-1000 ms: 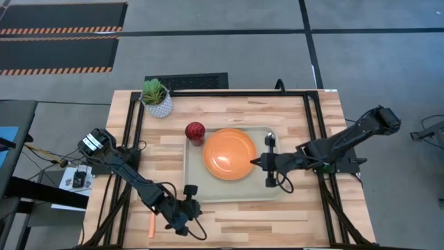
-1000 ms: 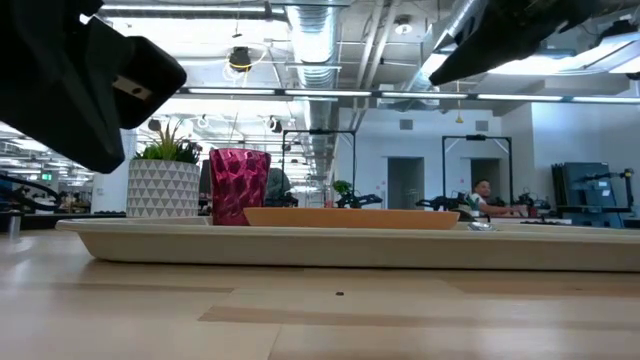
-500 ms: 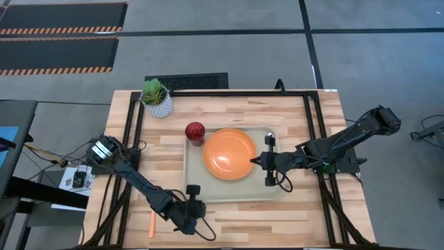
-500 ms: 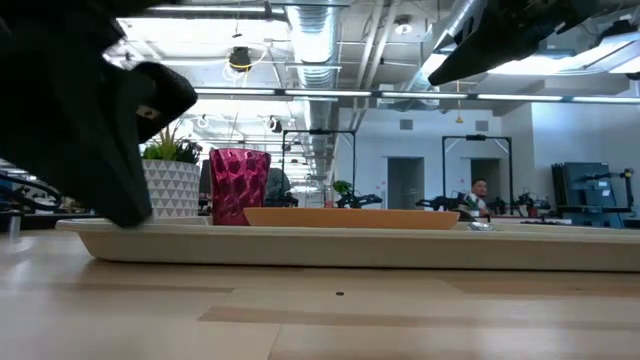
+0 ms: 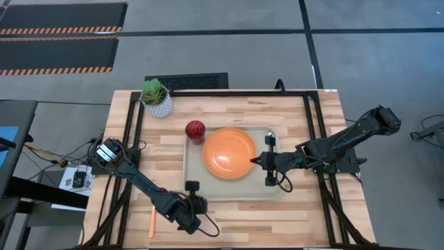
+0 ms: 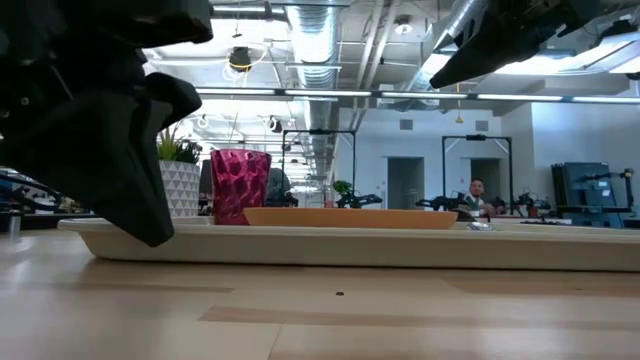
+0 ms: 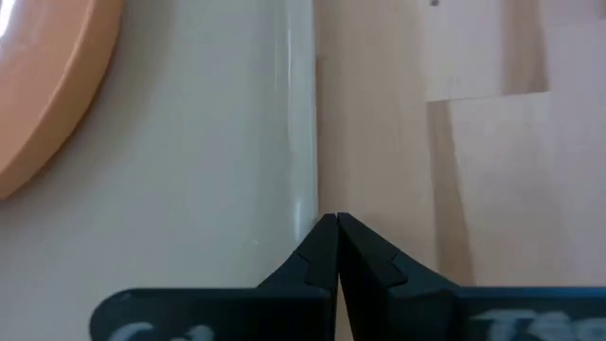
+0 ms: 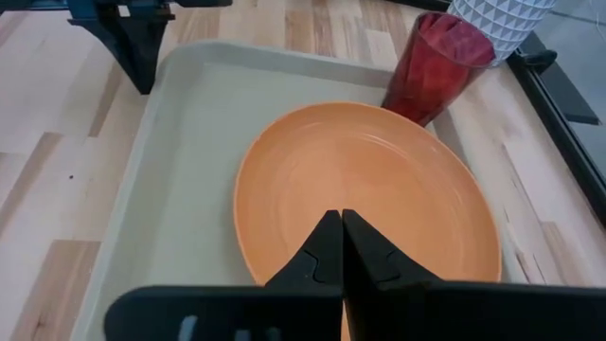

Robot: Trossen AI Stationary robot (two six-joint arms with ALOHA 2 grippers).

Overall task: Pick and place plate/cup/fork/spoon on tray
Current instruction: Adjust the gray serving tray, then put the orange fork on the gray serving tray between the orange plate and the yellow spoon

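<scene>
The orange plate (image 5: 229, 153) lies on the beige tray (image 5: 208, 191). The dark red cup (image 5: 195, 130) stands at the tray's far left corner, just inside its rim in the right wrist view (image 8: 440, 62). A slim orange handle (image 5: 151, 223) lies on the table near its near left corner; fork or spoon, I cannot tell. My left gripper (image 7: 336, 220) is shut, its tips pointing down at the tray's near rim (image 7: 301, 142) near the left corner. My right gripper (image 8: 338, 216) is shut and empty, above the plate's right edge. My left gripper's shut tips stand right at the tray's near rim (image 7: 305, 204), coming from above. I cannot tell whether they touch it.
A white patterned pot with a green plant (image 5: 157, 97) stands at the table's far left. Black frame rails (image 5: 135, 125) run along the table's left, right and far sides. A small silver bit (image 6: 480, 226) shows on the tray's right end.
My left gripper has come down and gone a little toward the table's right, to the tray's near left corner, staying shut. The plate, cup and tray have kept their places.
</scene>
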